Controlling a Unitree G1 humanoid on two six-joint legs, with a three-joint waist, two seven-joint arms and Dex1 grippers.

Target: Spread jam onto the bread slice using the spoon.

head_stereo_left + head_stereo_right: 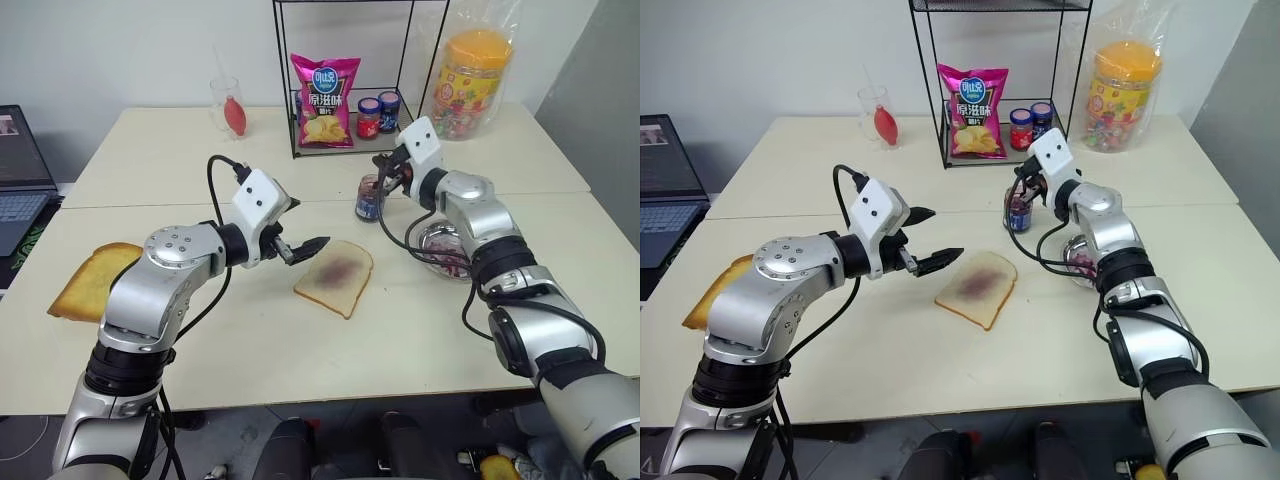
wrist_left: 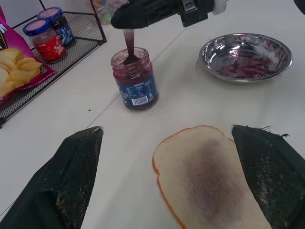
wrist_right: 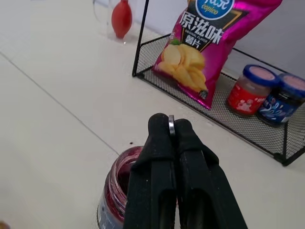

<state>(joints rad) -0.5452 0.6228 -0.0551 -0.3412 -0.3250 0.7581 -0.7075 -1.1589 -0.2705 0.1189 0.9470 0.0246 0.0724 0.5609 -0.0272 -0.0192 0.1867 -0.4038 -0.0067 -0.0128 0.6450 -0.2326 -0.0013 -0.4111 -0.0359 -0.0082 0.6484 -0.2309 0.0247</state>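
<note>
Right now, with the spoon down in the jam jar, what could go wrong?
The jam jar is small and nothing steadies it; the right gripper, shut on the spoon, might tip or drag it when lifting. Jam could also drip on the table on the way to the bread slice, which lies apart from the jar. The open left gripper hovers near the slice, so the arms might bump.

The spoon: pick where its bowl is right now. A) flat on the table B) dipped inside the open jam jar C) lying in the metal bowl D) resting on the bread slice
B: the right end effector holds the spoon upright with its bowl down in the open jam jar, away from the bread slice.
</note>
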